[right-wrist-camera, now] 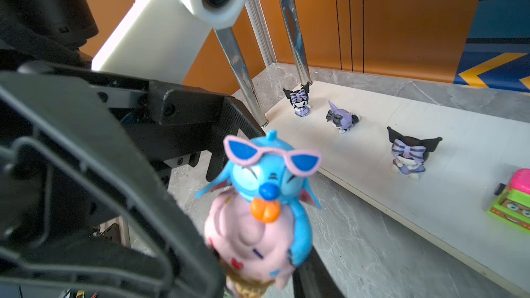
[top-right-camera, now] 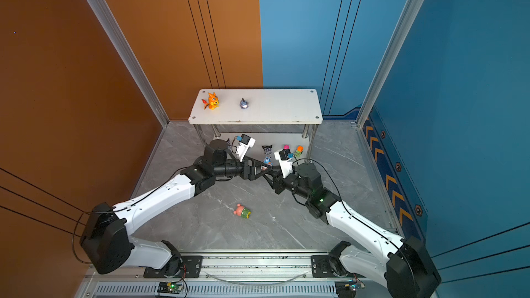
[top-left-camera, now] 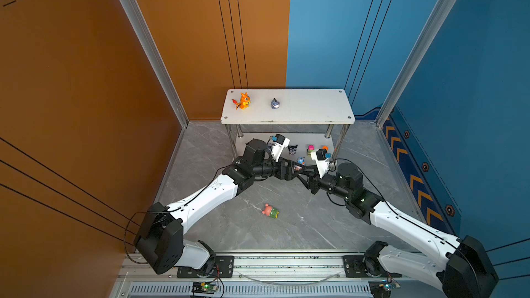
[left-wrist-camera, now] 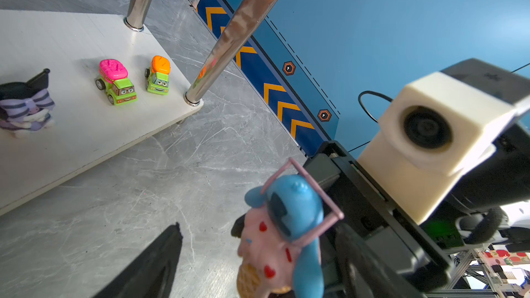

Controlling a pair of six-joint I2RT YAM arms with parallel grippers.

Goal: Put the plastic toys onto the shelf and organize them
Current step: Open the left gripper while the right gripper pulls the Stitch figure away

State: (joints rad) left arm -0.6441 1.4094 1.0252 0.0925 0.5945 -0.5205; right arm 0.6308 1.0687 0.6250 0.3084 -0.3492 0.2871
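Note:
The blue creature on an ice-cream cone (right-wrist-camera: 258,196) hangs above the floor in front of the shelf (top-left-camera: 301,107). My right gripper (right-wrist-camera: 255,278) is shut on its cone. My left gripper (left-wrist-camera: 258,242) stands open around the same toy, its jaws apart from it. In both top views the two grippers meet at the toy (top-left-camera: 300,161). An orange dragon (top-left-camera: 243,101) and a grey-blue donkey (top-left-camera: 275,104) stand on the top board. On the lower board (left-wrist-camera: 71,139) are three black-purple imps (right-wrist-camera: 408,150) and the pink car (left-wrist-camera: 116,81) and orange car (left-wrist-camera: 158,75).
A pink bear (top-left-camera: 270,211) lies on its side on the grey marble floor, nearer the front than the arms. Chrome legs (left-wrist-camera: 238,32) stand at the shelf corners close to both grippers. Orange and blue walls enclose the cell.

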